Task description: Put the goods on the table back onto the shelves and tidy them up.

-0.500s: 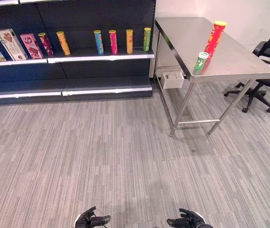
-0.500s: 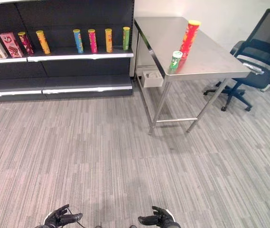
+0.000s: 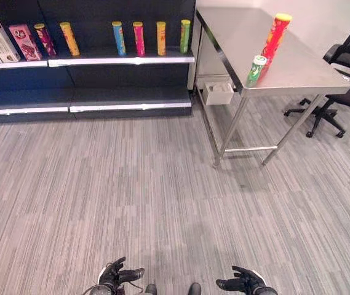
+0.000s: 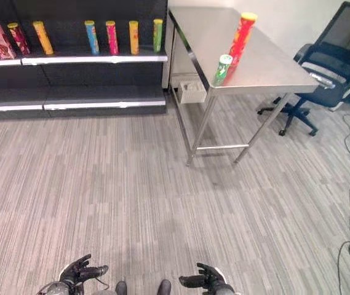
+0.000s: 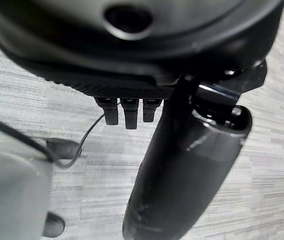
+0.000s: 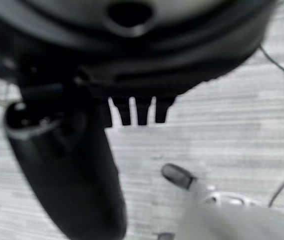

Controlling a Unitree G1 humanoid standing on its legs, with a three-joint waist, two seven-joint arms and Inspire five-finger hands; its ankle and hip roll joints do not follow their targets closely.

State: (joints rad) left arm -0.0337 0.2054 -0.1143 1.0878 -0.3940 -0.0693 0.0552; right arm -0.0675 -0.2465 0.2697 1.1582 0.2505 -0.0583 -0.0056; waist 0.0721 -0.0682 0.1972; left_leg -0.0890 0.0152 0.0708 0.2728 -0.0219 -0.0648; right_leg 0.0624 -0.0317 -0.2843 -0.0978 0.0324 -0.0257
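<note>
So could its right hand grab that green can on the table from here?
Probably not yet. The right hand hangs open, low, with a wide stretch of carpet between it and the table. Nothing blocks the green can near the table's edge, so it would likely need to step closer.

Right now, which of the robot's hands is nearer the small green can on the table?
Right. The right hand hangs low over the floor, almost in line with the green can; the left hand hangs as low, further left. Neither is close.
</note>
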